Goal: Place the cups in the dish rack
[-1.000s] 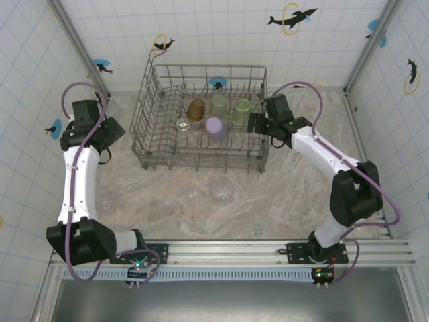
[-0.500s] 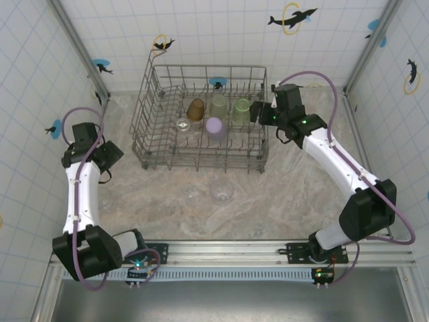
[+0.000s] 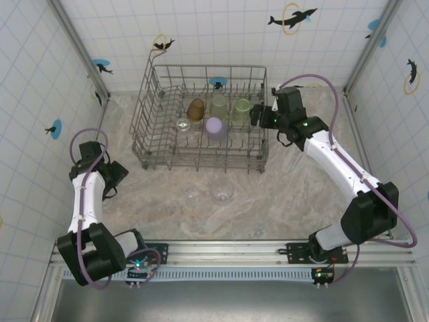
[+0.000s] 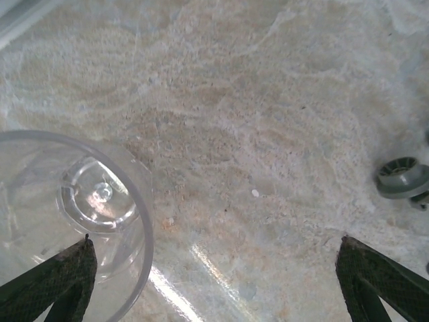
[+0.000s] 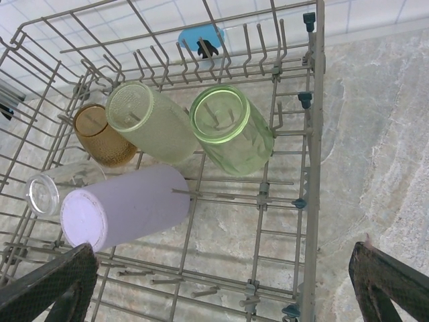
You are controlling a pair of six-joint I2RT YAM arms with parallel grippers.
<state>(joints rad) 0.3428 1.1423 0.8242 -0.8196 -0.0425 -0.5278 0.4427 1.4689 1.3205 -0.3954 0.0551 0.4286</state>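
The left gripper was held spread open low over the table, and a clear cup was seen standing upright by one of its fingers; whether they touched could not be told. Another clear cup was left on the table just in front of the dish rack. Inside the rack, a lilac cup, a small clear cup, an amber cup and two green cups were rested tilted among the tines. The right gripper was held open and empty above the rack's right side.
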